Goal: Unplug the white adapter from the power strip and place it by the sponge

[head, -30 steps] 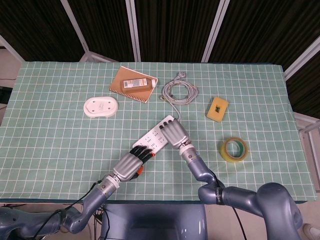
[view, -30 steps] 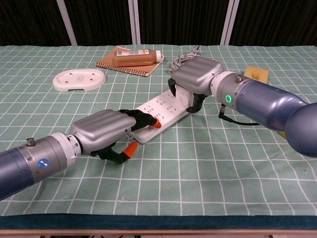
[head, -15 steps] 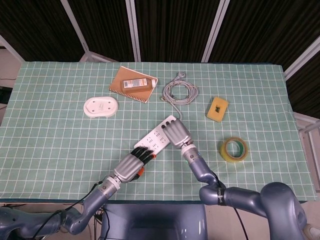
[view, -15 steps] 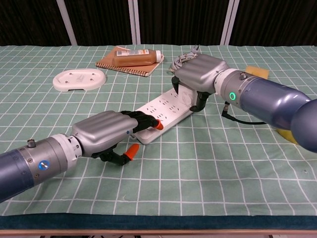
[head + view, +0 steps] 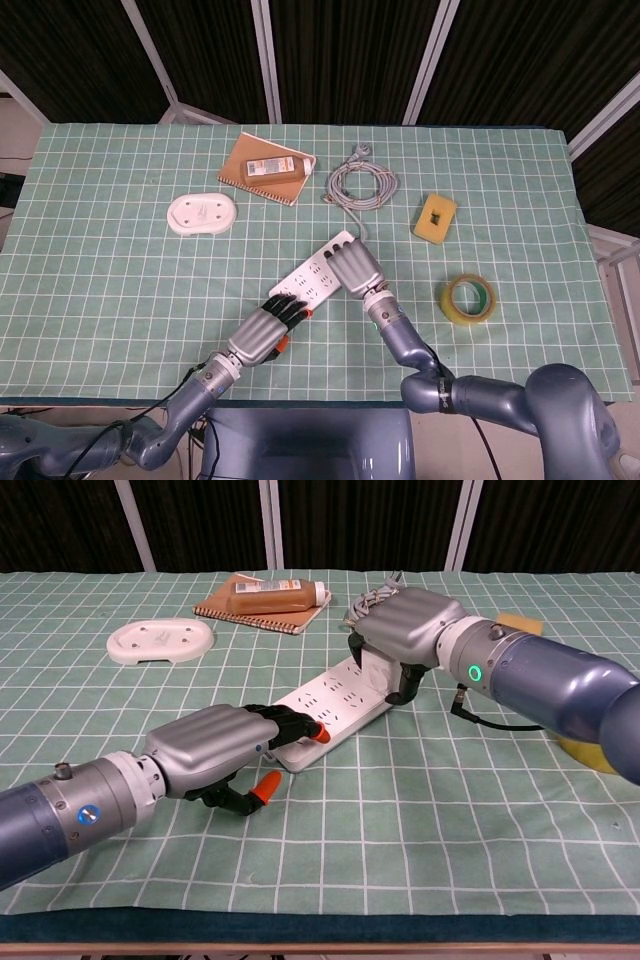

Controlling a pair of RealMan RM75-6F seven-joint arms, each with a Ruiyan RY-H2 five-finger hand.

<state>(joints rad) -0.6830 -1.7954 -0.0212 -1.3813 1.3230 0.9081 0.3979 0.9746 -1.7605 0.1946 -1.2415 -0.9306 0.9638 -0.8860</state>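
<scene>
Silver right hand [image 5: 405, 630] I see curled over the power strip's [image 5: 335, 702] far end, covering the white adapter, grip not discernible | left hand [image 5: 215, 745] presses fingertips on strip's near end, holding nothing | sponge [image 5: 435, 218] right of centre, apart | tape roll [image 5: 468, 298] lower right

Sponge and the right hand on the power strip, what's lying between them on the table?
Nothing. In the head view the stretch from the right hand to the sponge is bare green cloth; the coiled cable lies further back, off that line.
</scene>
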